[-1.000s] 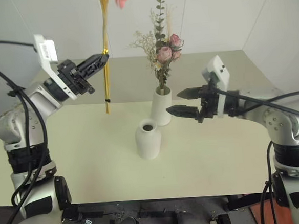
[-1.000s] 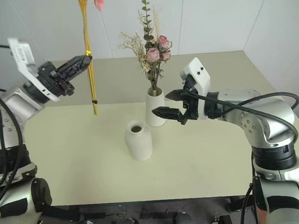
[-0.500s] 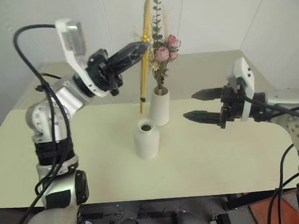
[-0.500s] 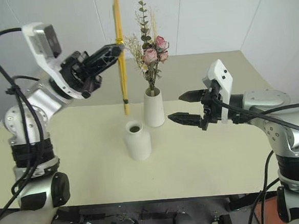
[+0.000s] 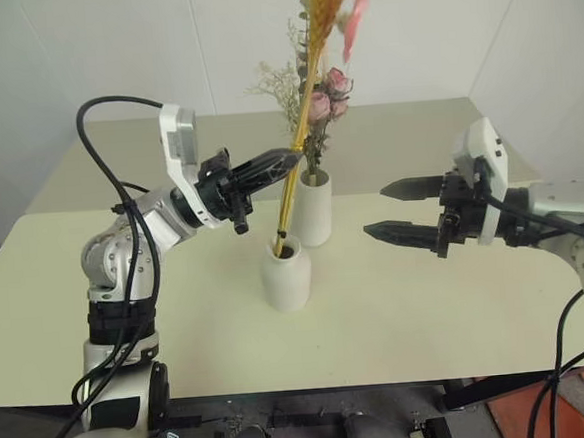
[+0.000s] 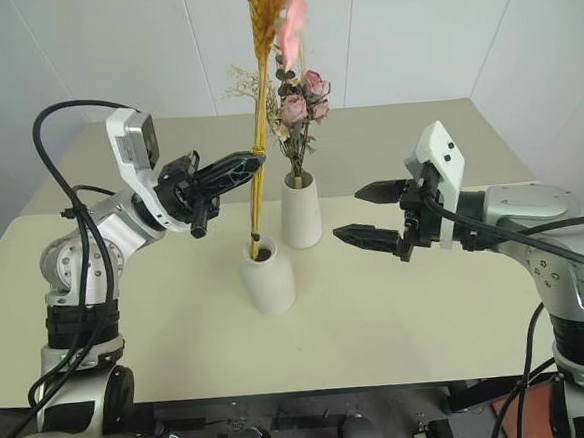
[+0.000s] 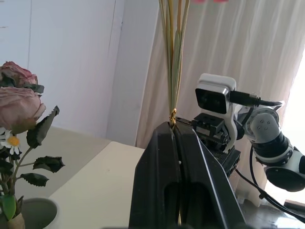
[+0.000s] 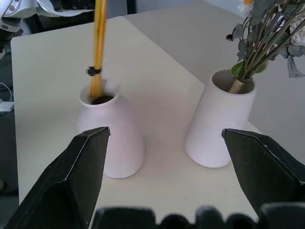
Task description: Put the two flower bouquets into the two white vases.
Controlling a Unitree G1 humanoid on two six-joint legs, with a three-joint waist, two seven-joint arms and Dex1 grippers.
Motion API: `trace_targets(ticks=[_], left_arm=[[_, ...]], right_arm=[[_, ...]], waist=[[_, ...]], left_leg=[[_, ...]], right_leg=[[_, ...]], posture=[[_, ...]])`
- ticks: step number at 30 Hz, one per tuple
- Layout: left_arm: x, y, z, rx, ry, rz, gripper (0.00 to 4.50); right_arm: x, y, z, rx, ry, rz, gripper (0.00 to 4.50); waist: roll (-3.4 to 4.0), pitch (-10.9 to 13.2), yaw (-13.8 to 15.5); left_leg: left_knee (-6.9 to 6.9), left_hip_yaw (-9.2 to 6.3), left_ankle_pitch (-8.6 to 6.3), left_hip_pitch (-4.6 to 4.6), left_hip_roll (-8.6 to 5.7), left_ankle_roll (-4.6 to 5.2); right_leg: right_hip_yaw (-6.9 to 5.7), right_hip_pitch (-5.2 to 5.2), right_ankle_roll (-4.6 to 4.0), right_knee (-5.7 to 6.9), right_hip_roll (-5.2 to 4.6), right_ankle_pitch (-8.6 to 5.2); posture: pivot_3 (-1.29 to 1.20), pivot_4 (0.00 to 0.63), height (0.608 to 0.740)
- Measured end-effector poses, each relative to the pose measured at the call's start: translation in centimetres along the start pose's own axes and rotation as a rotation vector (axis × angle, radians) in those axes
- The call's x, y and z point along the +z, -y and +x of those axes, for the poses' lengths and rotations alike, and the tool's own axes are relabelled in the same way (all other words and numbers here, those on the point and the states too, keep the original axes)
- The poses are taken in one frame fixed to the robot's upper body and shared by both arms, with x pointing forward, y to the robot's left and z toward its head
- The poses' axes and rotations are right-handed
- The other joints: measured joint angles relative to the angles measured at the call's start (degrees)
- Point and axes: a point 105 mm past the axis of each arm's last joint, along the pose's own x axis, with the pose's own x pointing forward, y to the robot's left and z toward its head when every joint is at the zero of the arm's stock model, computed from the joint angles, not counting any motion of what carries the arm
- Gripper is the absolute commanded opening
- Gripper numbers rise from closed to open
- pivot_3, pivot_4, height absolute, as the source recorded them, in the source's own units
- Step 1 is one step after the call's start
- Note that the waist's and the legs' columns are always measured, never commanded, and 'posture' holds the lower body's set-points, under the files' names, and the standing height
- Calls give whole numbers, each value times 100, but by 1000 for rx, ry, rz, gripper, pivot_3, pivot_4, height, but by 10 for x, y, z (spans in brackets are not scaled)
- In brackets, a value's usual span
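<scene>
Taking the short vase (image 5: 287, 271) as our landmark, we start to its left, where our left claw (image 5: 290, 160) hangs above and just to the left of its mouth, clamped tight on the thin bundle of yellow stalks (image 5: 293, 167). The bundle leans a little, its lower tips just inside the short vase's narrow neck and its pink flowers high overhead. Just behind and to the right of the short vase stands the tall vase (image 5: 313, 208), already carrying the bushy bouquet (image 5: 314, 102) of roses and eucalyptus. Well to the right of the short vase our right claw (image 5: 400, 210) hovers over the worktop (image 5: 179, 317), spread wide and empty, aimed back toward both vases.

We judge the step in hand to be seating the second bouquet. Next we should lower the stalks straight down the neck, then let go, watching that the leaning bundle does not tip the vase.
</scene>
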Motion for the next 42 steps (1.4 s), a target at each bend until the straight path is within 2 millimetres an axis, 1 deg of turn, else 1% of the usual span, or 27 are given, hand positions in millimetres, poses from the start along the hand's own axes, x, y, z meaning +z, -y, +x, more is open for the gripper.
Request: trace_targets(ticks=[3,7,10,13,15,16,17,18,20,22,24,26,27,29,32,38,42], left_arm=[[-9,-1,0,8,-10,-18,19],[-9,-2,1,23,-9,-10,19],[-10,-3,-1,31,-18,-17,633],[-23,-7,-24,92,-102,-71,1584],[-27,-5,-39,123,-137,-85,2226],[-25,-3,-48,139,-153,-82,2604],[-21,0,-58,155,-165,-70,2869],[-18,4,-66,169,-178,-58,3260],[-13,12,-84,199,-214,-32,3880],[-14,20,-101,230,-264,-19,4483],[-19,29,-123,265,-340,-23,4483],[-20,36,-140,294,-389,-20,4483],[-17,41,-148,306,-418,-10,4483],[-6,47,-157,322,-449,33,4483],[9,54,-162,326,-480,96,4483],[20,61,-164,321,-501,147,4483],[22,64,-165,323,-517,158,4483]], right_arm=[[2,2,-2,-14,7,-3,4500],[2,2,-2,-15,7,-2,4500],[1,2,-2,-15,7,-2,4500],[0,1,-2,-15,0,3,4500],[-1,1,-3,-14,-2,3,4500],[-1,1,-3,-12,-3,2,4500],[-1,1,-3,-12,-7,2,4500],[-1,1,-3,-11,-9,2,4500],[-2,2,-4,-11,-16,4,4500],[-4,1,-4,-2,-22,9,4500],[-8,1,-5,6,-32,20,4500],[-13,1,-6,15,-46,37,4500],[-16,2,-6,17,-57,42,4500],[-20,4,-8,16,-69,55,4500],[-23,6,-9,19,-80,59,4500],[-32,12,-16,-11,-115,74,4500],[-37,15,-24,-37,-134,85,4500]], waist=[[0,0,7],[0,0,6],[0,0,4],[0,0,-43],[0,0,-48],[0,0,-48],[1,0,-45],[1,0,-40],[1,0,-29],[1,0,-24],[1,0,-24],[1,1,-9],[-1,2,-3],[-1,2,21],[0,2,43],[0,2,45],[0,2,46]], left_leg=[[0,0,0,-1,0,0],[0,0,0,0,0,0],[0,0,0,0,0,0],[-1,0,0,2,3,0],[-1,0,0,1,5,0],[-1,0,0,1,5,0],[-1,0,0,0,6,0],[-2,0,0,1,6,0],[-2,1,0,1,5,0],[-2,1,0,4,6,0],[-3,4,0,5,8,0],[-3,5,0,4,10,0],[-3,5,0,4,11,0],[-3,6,-1,6,10,0],[-4,9,-1,7,11,0],[-5,11,-1,4,12,0],[-5,13,-1,8,13,0]], right_leg=[[0,0,0,0,0,0],[0,0,0,0,0,0],[0,1,0,0,0,0],[2,-3,0,2,3,0],[2,-4,0,3,4,0],[2,-5,0,2,4,0],[2,-5,0,2,3,0],[2,-5,0,1,3,0],[1,-3,0,0,1,-1],[1,-1,0,0,1,-1],[1,-3,-2,-2,2,-2],[0,-4,-3,-1,2,-2],[-1,-4,-4,-2,2,-3],[-1,-2,-4,-3,1,-3],[-1,-3,-4,-4,1,-5],[0,-6,-5,-4,2,-5],[1,-4,-5,-2,2,-5]], posture=[[0,150,740],[0,150,740],[0,150,740],[0,150,740],[0,150,740],[0,150,740],[0,150,740],[0,150,740],[0,150,740],[0,150,740],[0,150,740],[0,150,740],[0,150,740],[0,150,740],[0,150,740],[0,150,740],[0,150,740]])
